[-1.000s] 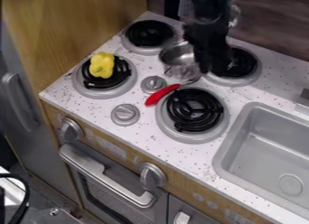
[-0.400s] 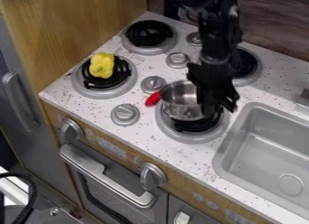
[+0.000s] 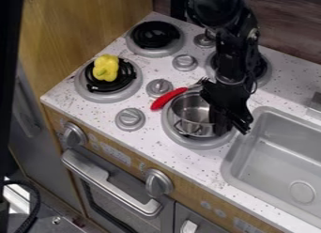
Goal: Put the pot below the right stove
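Pot over burner, pinched by gripper fingers at 3 o'clock; narrow counter strip toward sink, 4 o'clock.

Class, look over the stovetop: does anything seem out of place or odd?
The yellow pepper sits directly on the front-left burner with no pan under it, an odd spot for food.

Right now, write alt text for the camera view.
A black robot gripper is at a silver pot over the lower-right burner of a toy stove. A red handle lies beside the pot; a yellow pepper sits on the lower-left burner.
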### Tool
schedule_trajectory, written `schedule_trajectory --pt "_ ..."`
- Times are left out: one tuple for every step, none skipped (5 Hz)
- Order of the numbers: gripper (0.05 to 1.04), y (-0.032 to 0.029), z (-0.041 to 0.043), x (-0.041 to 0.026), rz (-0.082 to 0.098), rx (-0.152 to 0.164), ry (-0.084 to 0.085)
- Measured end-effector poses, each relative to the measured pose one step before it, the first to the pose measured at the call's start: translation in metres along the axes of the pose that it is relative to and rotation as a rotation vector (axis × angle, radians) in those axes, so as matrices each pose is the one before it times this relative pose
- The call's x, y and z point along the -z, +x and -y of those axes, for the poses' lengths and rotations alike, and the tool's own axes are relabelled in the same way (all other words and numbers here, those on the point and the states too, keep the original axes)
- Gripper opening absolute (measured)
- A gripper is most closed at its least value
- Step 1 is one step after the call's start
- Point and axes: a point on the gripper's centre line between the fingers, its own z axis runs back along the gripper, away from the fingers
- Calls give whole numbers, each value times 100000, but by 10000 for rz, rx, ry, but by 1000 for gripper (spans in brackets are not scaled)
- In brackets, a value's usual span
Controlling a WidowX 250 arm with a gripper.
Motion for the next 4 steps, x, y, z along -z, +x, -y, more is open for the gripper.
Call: schedule_trajectory --pt "235 -628 415 1589 -351 -432 -473" --pt "505 1165 22 -372 234 96 -249" --pt "823 945 -277 -603 160 164 100" --pt "1007 413 -313 -784 204 196 216"
